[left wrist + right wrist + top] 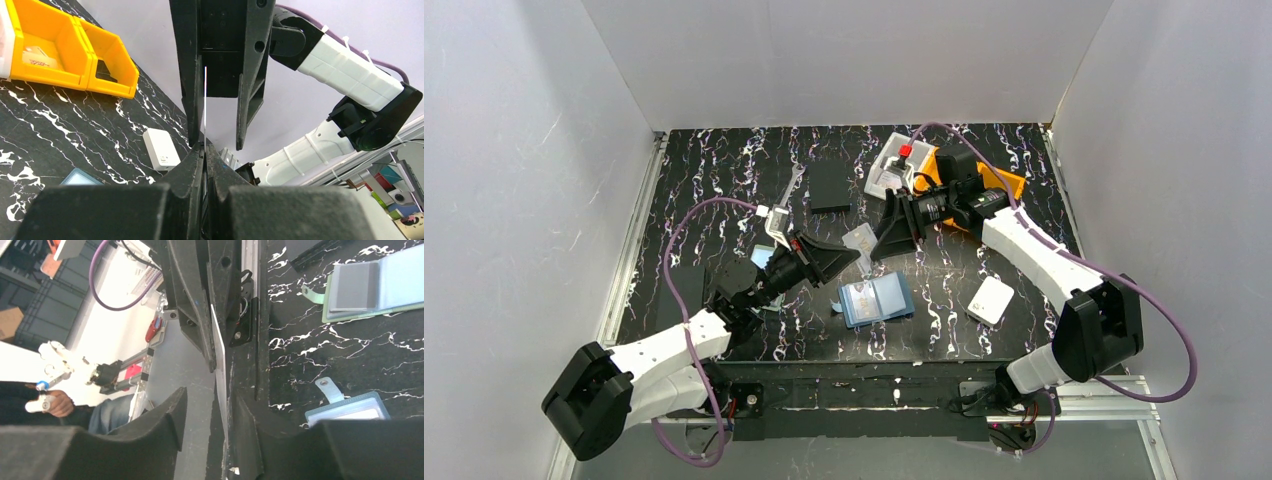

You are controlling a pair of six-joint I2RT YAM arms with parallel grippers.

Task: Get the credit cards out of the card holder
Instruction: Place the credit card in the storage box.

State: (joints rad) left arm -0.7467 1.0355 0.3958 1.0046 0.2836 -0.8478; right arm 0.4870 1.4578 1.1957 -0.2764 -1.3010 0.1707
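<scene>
Credit card (859, 238): one is clearly out, held in the air just beyond the far edge of one card holder (876, 300) and seen edge-on from both wrists. There are two card holders, lying open and flat on the table (724, 170); one shows two pale panels under clear pockets, and I cannot tell whether those are cards. The left gripper (205, 150) is closed tight on the near end of the card. The right gripper (209, 397) faces it with its jaws apart, one finger on each side of the card; the card runs close along one finger with a clear gap to the other.

In the right wrist view one blue card holder (350, 410) with a tab lies apart from the other. One white box (991, 298) sits to the holders' right, well apart; one flat black rectangle (830, 185) lies beyond the holders. Far beyond it and to the right stands a yellow bin (117, 82) with two compartments, one holding a pale packet (37, 57) and the other a dark thing (106, 70). Beside the bin is a pale tray (879, 180).
</scene>
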